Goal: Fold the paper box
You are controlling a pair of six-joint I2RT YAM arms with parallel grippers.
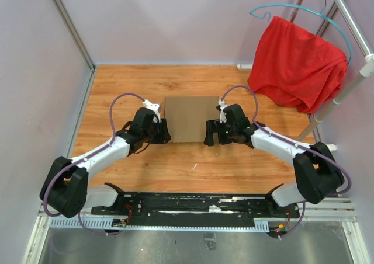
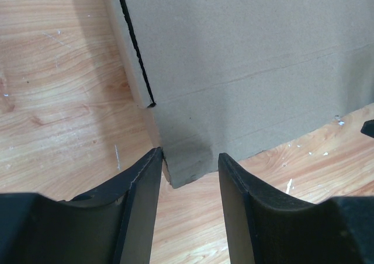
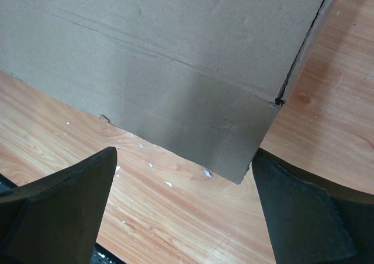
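Observation:
The paper box (image 1: 191,119) is plain brown cardboard and lies flat at the middle of the wooden table (image 1: 234,165). My left gripper (image 1: 164,133) sits at its near left corner. In the left wrist view the box (image 2: 245,59) fills the top, and its corner flap pokes between the fingertips of the left gripper (image 2: 190,159), which is partly open; a gap shows on the right side. My right gripper (image 1: 209,135) is at the near right corner. In the right wrist view it (image 3: 184,156) stands wide open, the box (image 3: 163,71) corner between its fingers, close to the right one (image 3: 292,205).
A red cloth (image 1: 298,62) hangs on a teal hanger from a metal rack (image 1: 350,18) at the back right. Pale walls close the table on the left and back. A black rail (image 1: 193,205) carrying the arm bases runs along the near edge.

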